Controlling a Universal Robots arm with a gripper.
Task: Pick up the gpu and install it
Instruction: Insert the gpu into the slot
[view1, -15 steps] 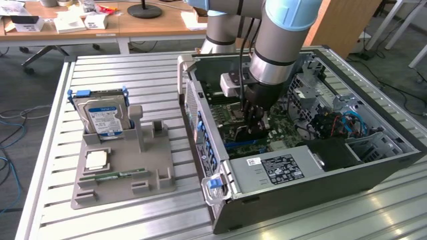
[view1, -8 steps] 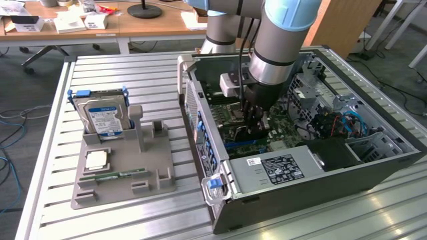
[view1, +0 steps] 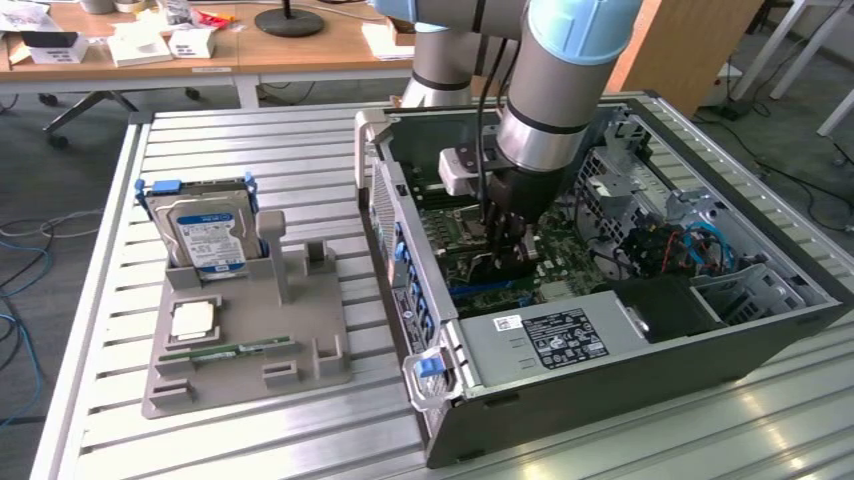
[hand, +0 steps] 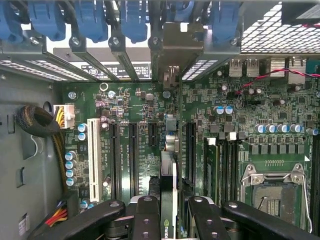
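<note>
The gpu (hand: 169, 172) stands on edge over the green motherboard (hand: 140, 107), between two black expansion slots. Its green-logo edge faces the wrist camera and its metal end bracket (hand: 176, 47) lies against the case's rear slot openings. My gripper (hand: 172, 207) is shut on the gpu, one black finger (hand: 146, 212) on each side of the thin card. In the exterior view my gripper (view1: 511, 252) reaches down into the open computer case (view1: 641, 390), with the gpu (view1: 513, 268) a dark sliver below it. Whether the card's edge sits in a slot cannot be told.
A grey holder (view1: 247, 345) on the slatted table at the exterior view's left carries a silver hard drive (view1: 207, 235), a square chip (view1: 194, 320) and a green memory stick (view1: 227, 352). Inside the case lie the power supply (view1: 561, 335) and the CPU socket (hand: 272, 185). Blue latches (hand: 90, 20) line the rear.
</note>
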